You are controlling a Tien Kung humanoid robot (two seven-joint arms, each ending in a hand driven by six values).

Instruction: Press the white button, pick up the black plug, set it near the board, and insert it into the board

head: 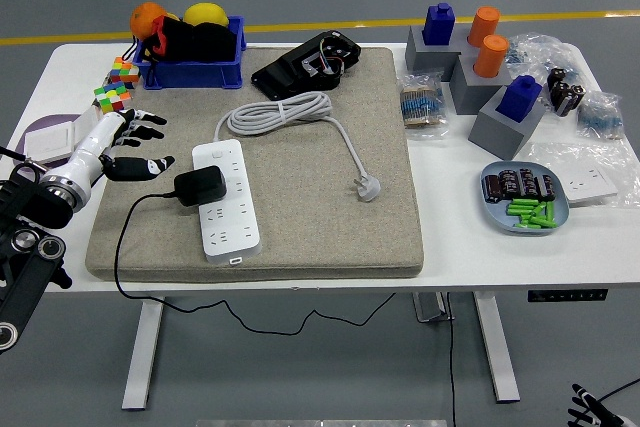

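My left robot hand (128, 144) hovers open-fingered, holding nothing, over the grey mat's (330, 217) left edge, just beside the black plug (200, 185) seated in the white board (226, 199).

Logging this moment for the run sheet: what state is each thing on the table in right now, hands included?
Black plug: seated in the white power strip, its cord trailing off the mat's near edge.
White plug: lying loose on the grey mat, cable coiled.
Left hand: open, fingers spread, hovering left of the strip, holding nothing.
Blue bin: filled.
Blue tray: holds green and dark parts.
Right hand: only fingertips show at the bottom right corner.
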